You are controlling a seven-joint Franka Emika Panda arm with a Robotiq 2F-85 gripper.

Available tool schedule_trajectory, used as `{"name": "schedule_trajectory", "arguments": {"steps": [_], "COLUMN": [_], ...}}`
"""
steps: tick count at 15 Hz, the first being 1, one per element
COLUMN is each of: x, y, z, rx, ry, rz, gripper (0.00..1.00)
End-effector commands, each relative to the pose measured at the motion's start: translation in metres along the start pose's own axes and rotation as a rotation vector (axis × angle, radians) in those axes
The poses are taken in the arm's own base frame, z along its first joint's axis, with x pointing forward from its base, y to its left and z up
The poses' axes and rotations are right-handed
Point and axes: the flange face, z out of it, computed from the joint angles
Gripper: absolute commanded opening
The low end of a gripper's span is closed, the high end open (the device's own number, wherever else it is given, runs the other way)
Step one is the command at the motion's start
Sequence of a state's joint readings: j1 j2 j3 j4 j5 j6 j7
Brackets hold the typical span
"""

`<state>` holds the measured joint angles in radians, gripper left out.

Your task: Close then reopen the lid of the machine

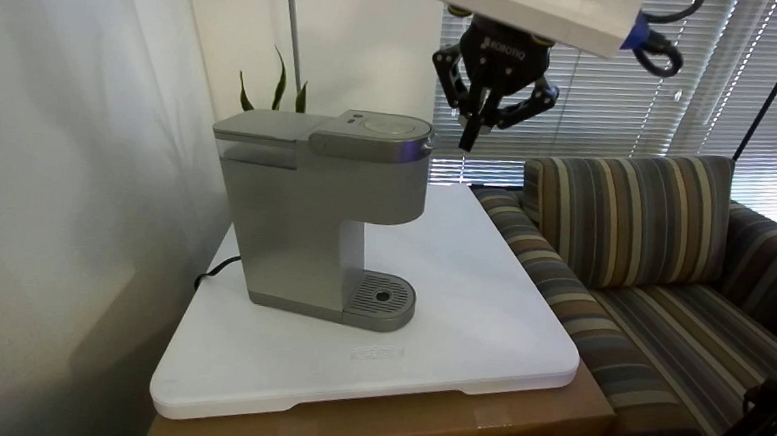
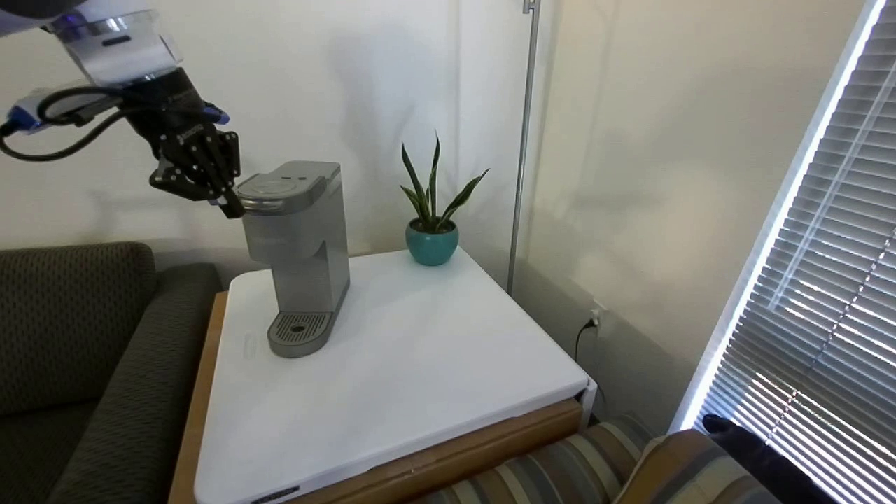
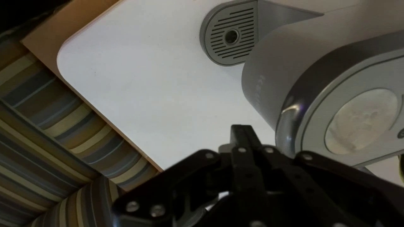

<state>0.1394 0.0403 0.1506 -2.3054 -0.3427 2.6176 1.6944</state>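
Note:
The machine (image 1: 298, 239) is a boxy grey coffee maker standing upright on the white table; it also shows in an exterior view (image 2: 301, 259) and in the wrist view (image 3: 271, 69). Its lid (image 1: 374, 135) lies flat and closed on the head, with a shiny rounded front edge. The lid also shows in an exterior view (image 2: 280, 185) and in the wrist view (image 3: 363, 119). My gripper (image 1: 471, 136) is shut and empty, with its fingertips together (image 3: 243, 127). It points downward just off the lid's front edge. In an exterior view the fingertips (image 2: 233, 206) overlap that edge; a gap shows in another exterior view.
The white tabletop (image 1: 483, 327) rests on a brown box (image 1: 524, 426). A striped armchair (image 1: 634, 221) stands beside it. A potted plant (image 2: 432, 245) and a metal pole (image 2: 525, 147) are behind the machine, near the wall. A black cord (image 1: 217, 267) runs from the machine's back.

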Motion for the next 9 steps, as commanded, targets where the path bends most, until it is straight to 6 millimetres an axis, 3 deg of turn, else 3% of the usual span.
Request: {"name": "schedule_trajectory", "arguments": {"steps": [1, 2, 4, 5, 6, 7, 8, 9], "x": [0.003, 0.003, -0.001, -0.001, -0.001, -0.002, -0.003, -0.002], "y": [-0.003, -0.005, -0.011, -0.003, -0.006, -0.006, -0.005, -0.006], "z": [0.022, 0.02, 0.005, 0.016, 0.013, 0.012, 0.013, 0.014], "rx": [0.025, 0.027, -0.01, 0.005, 0.009, 0.01, 0.007, -0.001], "ry": [-0.045, -0.049, -0.068, -0.051, -0.056, -0.056, -0.056, -0.042], "rz": [0.009, -0.003, -0.081, -0.025, -0.034, -0.032, -0.031, -0.034], "gripper": [0.06, 0.27, 0.39, 0.47, 0.29, 0.37, 0.68, 0.75]}}
